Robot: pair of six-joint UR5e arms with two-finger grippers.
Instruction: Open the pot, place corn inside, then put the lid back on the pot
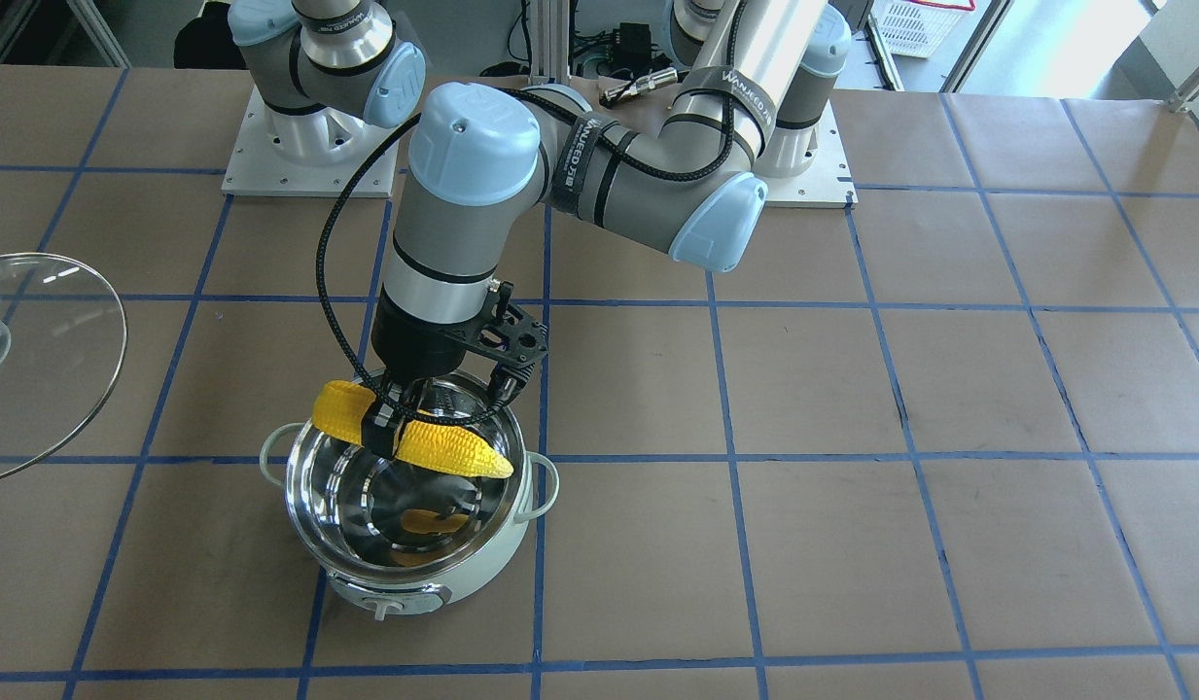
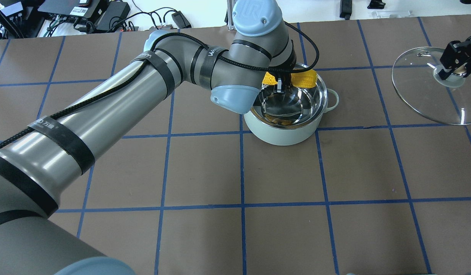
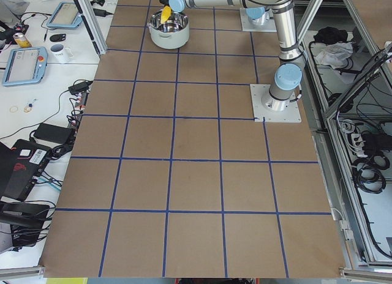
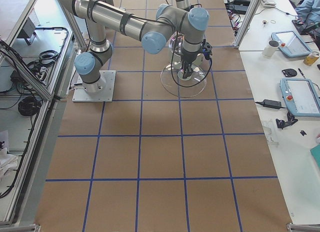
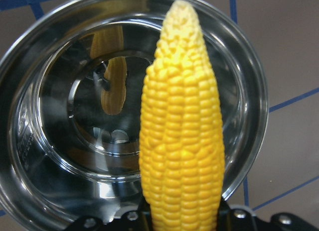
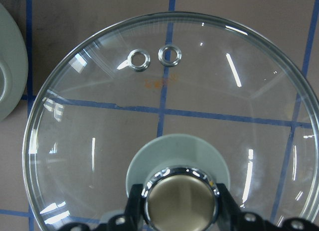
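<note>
A: Where's the corn (image 1: pixel 443 449)?
B: Pinched mid-cob in the left gripper (image 1: pixel 390 434), level, long axis across the pot's (image 1: pixel 482 574) open mouth. The pot sits right beneath, so I'd judge the move is straight down.
A: The lid (image 1: pixel 54 389)?
B: Well apart from the pot, with its knob (image 6: pixel 177 156) clamped by the right gripper (image 2: pixel 451 70).
A: Writing?
B: "WANJEED" on a strap (image 1: pixel 745 86) of the left arm (image 1: pixel 657 165).

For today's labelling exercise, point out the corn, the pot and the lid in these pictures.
corn (image 1: pixel 453 455): front-facing view, on the kernels near its pointed end.
pot (image 2: pixel 281 135): overhead view, on its pale green outer wall.
lid (image 6: pixel 99 131): right wrist view, on the clear glass.
</note>
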